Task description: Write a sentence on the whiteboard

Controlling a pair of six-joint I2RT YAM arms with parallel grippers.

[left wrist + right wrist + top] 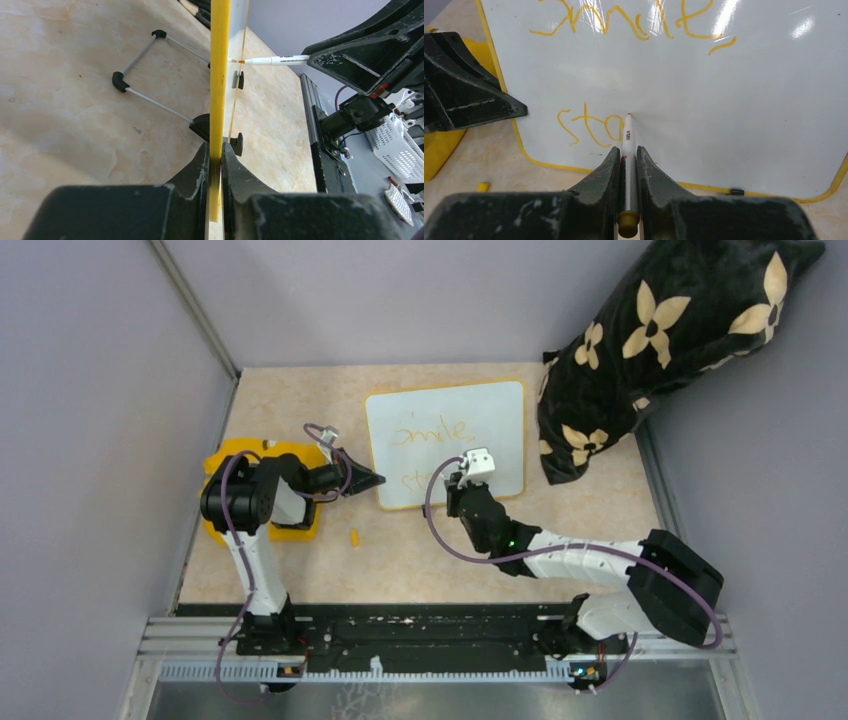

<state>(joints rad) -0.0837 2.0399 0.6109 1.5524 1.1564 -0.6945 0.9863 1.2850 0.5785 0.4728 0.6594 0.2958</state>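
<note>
Whiteboard (445, 445) sits in the middle of the table (300, 570), left gripper (219, 150) clenched on its rim; right gripper (626, 156) grasps the marker (628, 137), tip touching it mid-sentence (589, 125); I fear pressing hard could shove it loose, skewing strokes.

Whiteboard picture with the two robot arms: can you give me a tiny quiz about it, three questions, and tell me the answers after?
1. True or false: the right gripper holds a marker whose tip touches the whiteboard.
2. What does the left gripper clamp? A) a pillow B) the whiteboard's yellow rim C) a cap
3. Fill in: the top line of the sentence reads ____.
Key: 1 true; 2 B; 3 smile.
</note>
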